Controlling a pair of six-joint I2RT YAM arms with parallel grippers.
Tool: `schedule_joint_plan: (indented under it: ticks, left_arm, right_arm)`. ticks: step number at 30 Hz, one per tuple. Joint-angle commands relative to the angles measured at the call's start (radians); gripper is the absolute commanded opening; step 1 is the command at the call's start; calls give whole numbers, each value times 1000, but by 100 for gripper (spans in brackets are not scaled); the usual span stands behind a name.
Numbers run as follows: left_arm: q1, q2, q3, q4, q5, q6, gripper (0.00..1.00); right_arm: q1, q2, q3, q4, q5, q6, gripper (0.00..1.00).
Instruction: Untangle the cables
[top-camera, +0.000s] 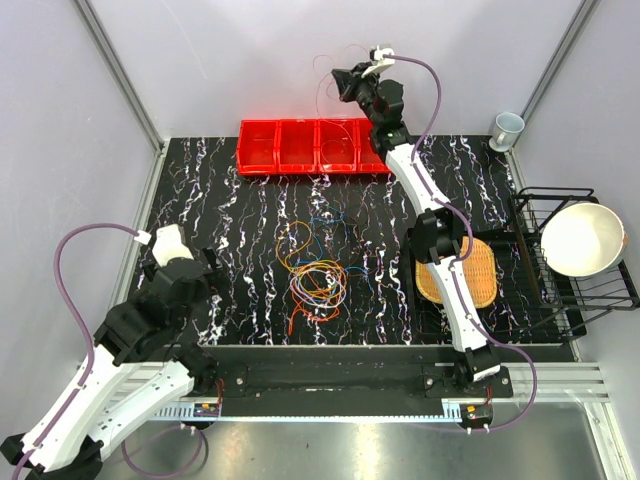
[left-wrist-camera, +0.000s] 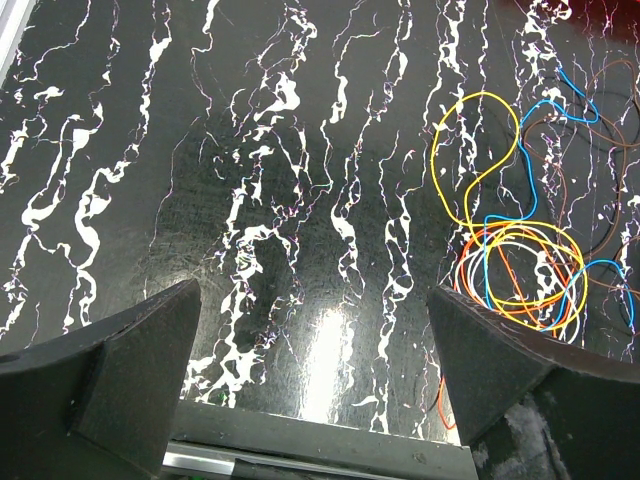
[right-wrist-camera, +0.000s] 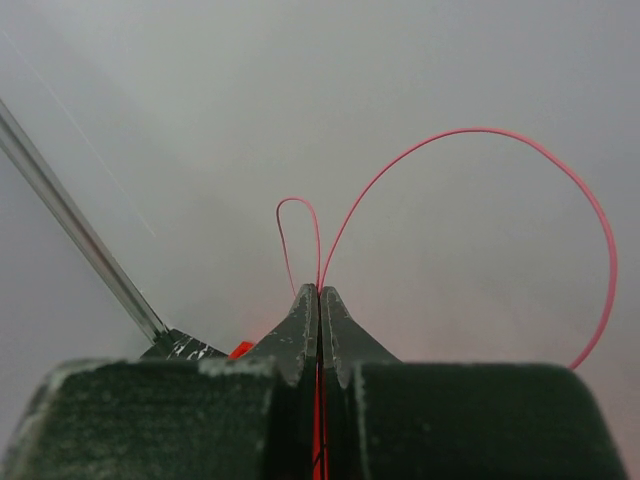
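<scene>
While aloft (well apart from the cables), red cable in right tool.

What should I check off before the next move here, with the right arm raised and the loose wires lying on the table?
1. Right gripper shut on the thin red cable: ok, pinched at the fingertips.
2. Red cable clear of the tangled pile of thin coloured cables: cannot tell, its lower run is out of sight.
3. Left gripper open and empty: ok.
4. Left gripper over the pile: not ok, the pile lies off to its right.
5. Pile untangled: not ok, yellow, orange and blue loops overlap on the black marbled table.
</scene>
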Motion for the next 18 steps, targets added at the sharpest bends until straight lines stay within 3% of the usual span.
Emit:
schedule_joint_plan:
  ticks: [1, 18]
  left_arm:
    - [6, -4, -7, 54, -7, 7, 99]
    - [7, -25, -11, 56, -3, 7, 99]
  right_arm:
    - [8, 19, 9, 47, 41, -13, 0]
    - [11, 28, -159, -157, 228, -18, 0]
